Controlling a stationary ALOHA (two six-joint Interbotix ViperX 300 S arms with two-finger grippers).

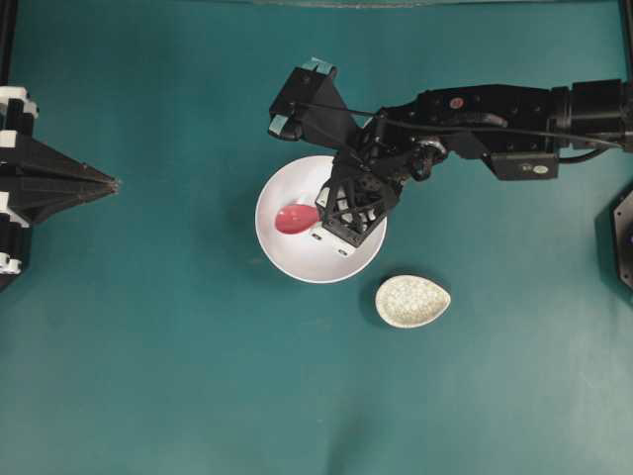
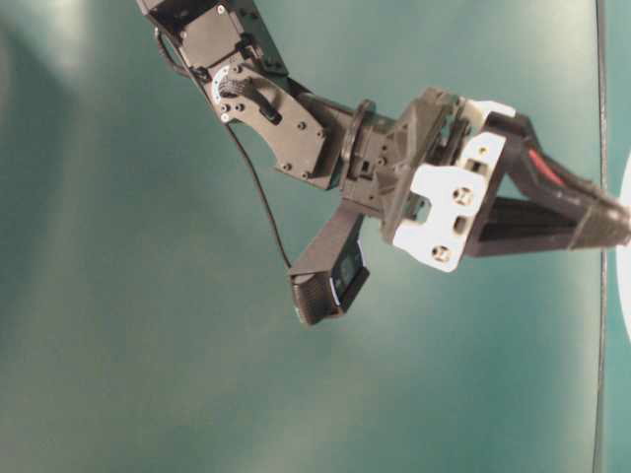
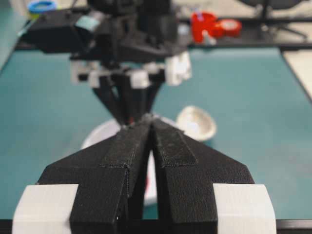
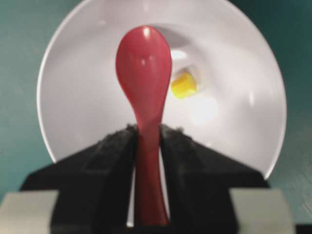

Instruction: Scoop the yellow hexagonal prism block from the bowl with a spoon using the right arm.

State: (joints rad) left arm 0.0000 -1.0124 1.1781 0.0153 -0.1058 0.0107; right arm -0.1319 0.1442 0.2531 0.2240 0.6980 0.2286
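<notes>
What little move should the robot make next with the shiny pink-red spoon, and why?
Probably nudge the glossy pink-red spoon sideways and down toward the tiny yellow block. The right gripper holds the spoon's handle over the big white bowl, but the block lies on the bowl's floor just beside the spoon's head, not in it.

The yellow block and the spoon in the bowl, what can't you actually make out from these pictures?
- Overhead view: the yellow block is not visible; the right hand covers that part of the bowl.
- Right wrist view: whether the spoon touches the yellow block beside its head; the angle cannot settle it.
- Left wrist view: the bowl's inside is blurred and blocked by the left hand.
- Table-level view: only a sliver of the bowl at the right edge.
</notes>
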